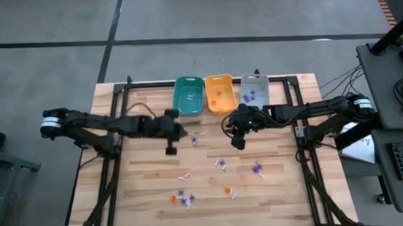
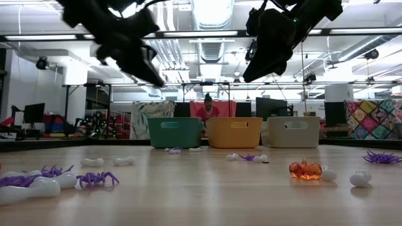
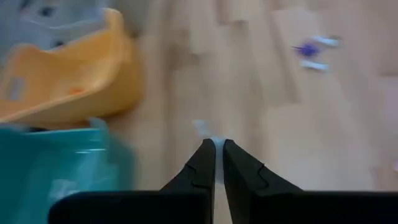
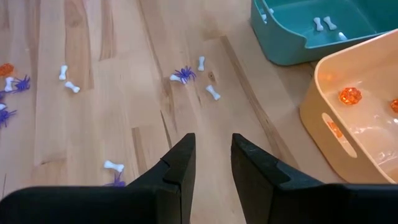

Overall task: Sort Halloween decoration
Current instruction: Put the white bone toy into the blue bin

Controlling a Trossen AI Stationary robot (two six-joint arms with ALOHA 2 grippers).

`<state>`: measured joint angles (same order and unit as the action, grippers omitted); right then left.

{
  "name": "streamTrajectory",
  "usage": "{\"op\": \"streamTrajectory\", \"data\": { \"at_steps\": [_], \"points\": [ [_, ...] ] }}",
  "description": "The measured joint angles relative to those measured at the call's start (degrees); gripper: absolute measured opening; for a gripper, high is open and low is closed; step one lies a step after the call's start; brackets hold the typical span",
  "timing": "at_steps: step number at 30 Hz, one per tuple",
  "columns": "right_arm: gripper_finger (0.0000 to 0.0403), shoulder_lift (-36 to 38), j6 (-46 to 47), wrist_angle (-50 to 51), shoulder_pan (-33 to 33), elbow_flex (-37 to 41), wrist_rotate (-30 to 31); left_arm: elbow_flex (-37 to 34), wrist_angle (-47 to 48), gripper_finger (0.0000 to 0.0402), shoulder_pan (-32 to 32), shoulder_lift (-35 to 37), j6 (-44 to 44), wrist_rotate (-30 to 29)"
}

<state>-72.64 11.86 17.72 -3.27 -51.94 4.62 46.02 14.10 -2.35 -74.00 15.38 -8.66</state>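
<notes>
Now my left gripper [image 3: 219, 155], pinched on a small white piece, hangs near the teal bin [image 1: 188, 94] for dropping; right gripper [image 4: 212, 152] waits empty, part-open.

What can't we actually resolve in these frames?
- Left gripper, left wrist view: fingers together with a sliver of white between the tips; motion blur hides whether it is a bone.
- Grey bin, high view: purple specks inside, too small to identify.
- Teal bin, orange bin, low view: walls hide the contents.
- Right gripper, right wrist view: fingers apart, nothing between them; the fingers hide part of the table.
</notes>
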Motion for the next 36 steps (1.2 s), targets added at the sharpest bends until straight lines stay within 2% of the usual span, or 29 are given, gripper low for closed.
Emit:
{"op": "streamTrajectory", "data": {
  "at_steps": [8,18,22,28,36],
  "points": [
    [0.0091,0.0,-0.21,0.06,0.0,0.0,0.0,11.79,8.23,0.0,-16.14,-5.63,12.59,7.03],
    [0.0091,0.0,-0.42,0.09,0.0,0.0,-0.02,27.17,21.01,0.0,-31.93,-22.19,23.11,8.95],
    [0.0091,0.0,-0.38,0.09,0.0,0.0,0.0,34.18,26.89,0.0,-34.75,-29.13,25.8,10.29],
    [0.0091,0.0,-0.31,0.07,0.0,0.07,0.0,42.92,34.41,0.0,-35.3,-37.09,26.85,12.76],
    [0.0091,0.0,0.82,0.05,0.0,1.54,0.0,48.81,37.88,0.0,-34.95,-42.85,26.41,14.2]
  ]
}}
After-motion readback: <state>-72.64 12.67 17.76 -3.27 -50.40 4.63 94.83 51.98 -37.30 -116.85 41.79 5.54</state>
